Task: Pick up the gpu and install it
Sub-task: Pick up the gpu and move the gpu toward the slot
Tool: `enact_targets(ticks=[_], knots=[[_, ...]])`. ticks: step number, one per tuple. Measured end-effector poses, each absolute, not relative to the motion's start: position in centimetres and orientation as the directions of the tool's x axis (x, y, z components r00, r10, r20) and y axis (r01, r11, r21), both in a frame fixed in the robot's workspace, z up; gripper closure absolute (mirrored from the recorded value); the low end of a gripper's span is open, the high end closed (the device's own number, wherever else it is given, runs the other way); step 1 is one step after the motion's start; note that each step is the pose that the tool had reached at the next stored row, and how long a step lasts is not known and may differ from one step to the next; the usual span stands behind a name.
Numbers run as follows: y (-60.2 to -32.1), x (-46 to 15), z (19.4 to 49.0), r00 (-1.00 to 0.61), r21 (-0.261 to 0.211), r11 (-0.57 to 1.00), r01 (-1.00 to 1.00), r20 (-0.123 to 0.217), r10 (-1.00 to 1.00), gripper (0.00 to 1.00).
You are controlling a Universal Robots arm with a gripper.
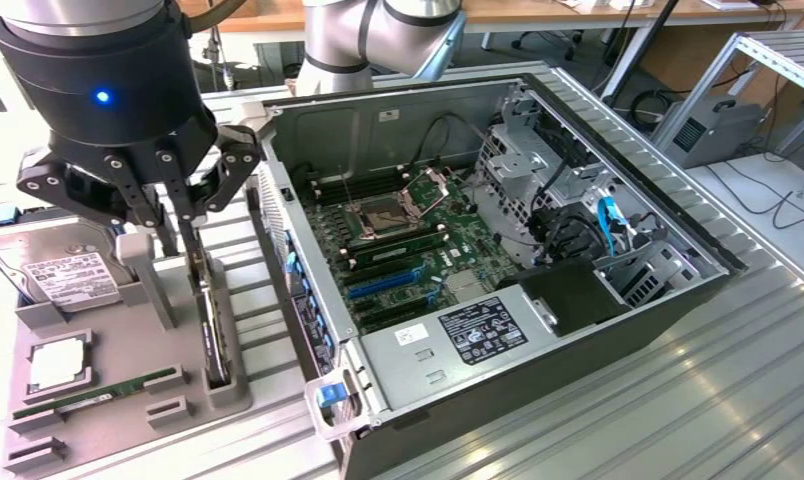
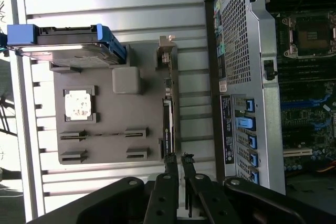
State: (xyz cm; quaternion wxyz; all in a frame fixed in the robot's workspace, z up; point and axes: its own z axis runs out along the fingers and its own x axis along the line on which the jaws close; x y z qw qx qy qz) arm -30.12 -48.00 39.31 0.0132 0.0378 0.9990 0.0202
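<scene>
While the gpu (image 1: pixel 215 330) stands on edge in its gray holder (image 1: pixel 115 350) at the exterior view's left, ready for pinching, the gripper (image 1: pixel 185 248) hovers just above, fingers narrowly parted and empty.

Gpu (image 1: pixel 215 330) stands between case wall (image 1: pixel 277 205) and gray post (image 1: pixel 143 270), narrow gaps each side; case open above motherboard (image 1: pixel 402 250).

You are working in a robotics lab or test workshop: an open computer case (image 1: pixel 509 230) lies on a slatted aluminium bench (image 1: pixel 642 400), parts sit in a grey fixture tray (image 1: pixel 129 350), and wooden desks (image 1: pixel 536 12), loose cables (image 1: pixel 762 200) and a metal-profile rack (image 1: pixel 776 50) stand behind.
</scene>
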Motion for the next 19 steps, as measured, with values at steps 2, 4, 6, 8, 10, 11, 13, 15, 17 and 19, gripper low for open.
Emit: enact_targets(ticks=[2, 4, 6, 8, 10, 11, 13, 15, 17, 19], knots=[[-48.00, -30.12, 39.31, -0.997, 0.041, 0.996, 0.075, -0.025, 0.076, 0.76], [-48.00, -30.12, 39.31, -0.997, 0.041, 0.996, 0.075, -0.025, 0.076, 0.64], [-48.00, -30.12, 39.31, -0.997, 0.041, 0.996, 0.075, -0.025, 0.076, 0.58], [-48.00, -30.12, 39.31, -0.997, 0.041, 0.996, 0.075, -0.025, 0.076, 0.52], [-48.00, -30.12, 39.31, -0.997, 0.041, 0.996, 0.075, -0.025, 0.076, 0.52], [-48.00, -30.12, 39.31, -0.997, 0.041, 0.996, 0.075, -0.025, 0.076, 0.52], [-48.00, -30.13, 39.31, -0.997, 0.041, 0.996, 0.075, -0.025, 0.076, 0.52], [-47.98, -30.14, 39.28, -0.997, 0.041, 0.996, 0.075, -0.025, 0.076, 0.52], [-47.91, -30.14, 39.25, -0.997, 0.041, 0.996, 0.075, -0.025, 0.076, 0.52], [-47.72, -30.13, 39.20, -0.997, 0.041, 0.996, 0.075, -0.025, 0.076, 0.52]])
